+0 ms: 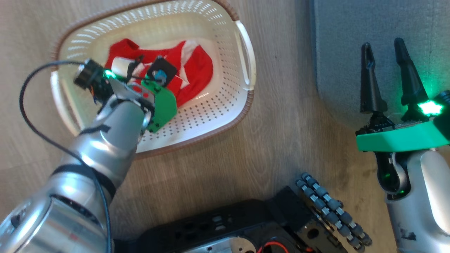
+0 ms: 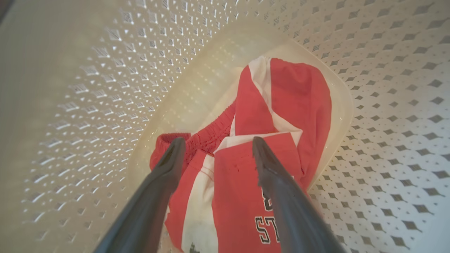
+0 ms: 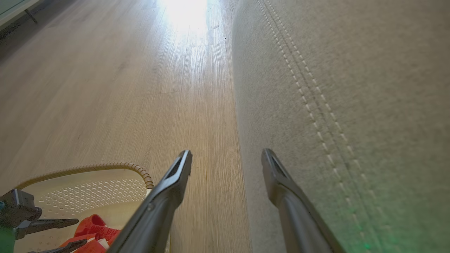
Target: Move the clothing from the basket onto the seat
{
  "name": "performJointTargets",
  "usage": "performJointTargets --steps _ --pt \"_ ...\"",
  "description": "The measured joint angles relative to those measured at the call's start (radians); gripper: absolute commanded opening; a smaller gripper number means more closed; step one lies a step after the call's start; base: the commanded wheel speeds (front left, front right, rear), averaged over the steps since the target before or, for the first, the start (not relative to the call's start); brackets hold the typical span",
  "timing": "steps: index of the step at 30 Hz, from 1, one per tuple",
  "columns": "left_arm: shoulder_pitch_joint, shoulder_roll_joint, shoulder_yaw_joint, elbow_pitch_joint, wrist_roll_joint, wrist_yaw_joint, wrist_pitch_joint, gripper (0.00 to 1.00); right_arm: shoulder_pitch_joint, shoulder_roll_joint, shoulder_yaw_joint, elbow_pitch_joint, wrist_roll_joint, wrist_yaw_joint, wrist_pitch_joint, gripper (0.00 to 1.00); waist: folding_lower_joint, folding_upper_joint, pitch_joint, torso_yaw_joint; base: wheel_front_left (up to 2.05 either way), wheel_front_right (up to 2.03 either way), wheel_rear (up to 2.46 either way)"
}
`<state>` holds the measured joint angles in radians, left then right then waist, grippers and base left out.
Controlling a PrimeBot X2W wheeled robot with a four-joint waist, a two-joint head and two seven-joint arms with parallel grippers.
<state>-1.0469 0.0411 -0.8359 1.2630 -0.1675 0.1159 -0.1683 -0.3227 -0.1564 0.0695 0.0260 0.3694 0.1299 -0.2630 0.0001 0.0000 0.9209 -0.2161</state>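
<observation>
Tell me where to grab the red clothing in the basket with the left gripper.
Probably take the raised fold where the white band meets the ribbed waistband of the clothing, directly under the open left gripper. Come straight down from above: the cloth lies low on the floor of the basket, and its tall walls block a sideways approach.

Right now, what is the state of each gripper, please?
Left gripper: open, holding nothing, over the clothing in the basket.
Right gripper: open, holding nothing, by the seat.
</observation>
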Motion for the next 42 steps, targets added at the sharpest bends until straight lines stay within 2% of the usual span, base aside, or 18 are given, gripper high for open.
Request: performJointTargets --steps 6,12,15,20,38,39,40,42 --pt "-0.072 0.001 -0.014 0.019 0.010 -0.035 0.054 1.00 -0.013 0.015 0.006 -0.027 0.000 0.000 -0.002 1.00 -0.0001 0.0000 0.052 -0.031 0.00 0.00 0.00" --pt "-0.103 0.021 -0.045 0.033 0.021 -0.078 0.180 1.00 -0.015 0.022 0.014 -0.044 0.000 0.000 -0.003 1.00 -0.0001 0.0000 0.079 -0.054 0.00 0.00 0.00" --pt "-0.103 0.041 -0.066 0.037 0.036 -0.060 0.227 1.00 -0.016 0.026 0.022 -0.045 0.000 0.000 -0.003 1.00 -0.0001 0.0000 0.083 -0.066 0.00 0.00 0.00" --pt "-0.106 0.055 -0.084 0.038 0.045 -0.059 0.320 1.00 -0.016 0.030 0.026 -0.063 0.000 0.000 -0.004 1.00 -0.0001 0.0000 0.104 -0.073 0.00 0.00 0.00" --pt "-0.113 0.060 -0.113 0.037 0.032 -0.051 0.446 1.00 0.001 0.028 0.015 -0.112 0.000 -0.008 -0.010 1.00 -0.0001 0.0000 0.132 -0.066 0.00 0.00 0.00" --pt "-0.115 0.058 -0.113 0.037 0.028 -0.051 0.451 0.96 0.002 0.028 0.014 -0.115 0.000 -0.008 -0.010 1.00 -0.0001 0.0000 0.133 -0.064 0.00 0.00 0.00" --pt "-0.117 0.058 -0.112 0.037 0.023 -0.051 0.457 0.55 0.003 0.027 0.012 -0.116 0.000 -0.008 -0.010 1.00 -0.0001 0.0000 0.134 -0.063 0.00 0.00 0.00" --pt "-0.120 0.056 -0.110 0.037 0.013 -0.051 0.467 0.00 0.003 0.027 0.011 -0.117 -0.003 -0.008 -0.010 1.00 -0.0001 0.0000 0.136 -0.061 0.00 0.00 0.00"
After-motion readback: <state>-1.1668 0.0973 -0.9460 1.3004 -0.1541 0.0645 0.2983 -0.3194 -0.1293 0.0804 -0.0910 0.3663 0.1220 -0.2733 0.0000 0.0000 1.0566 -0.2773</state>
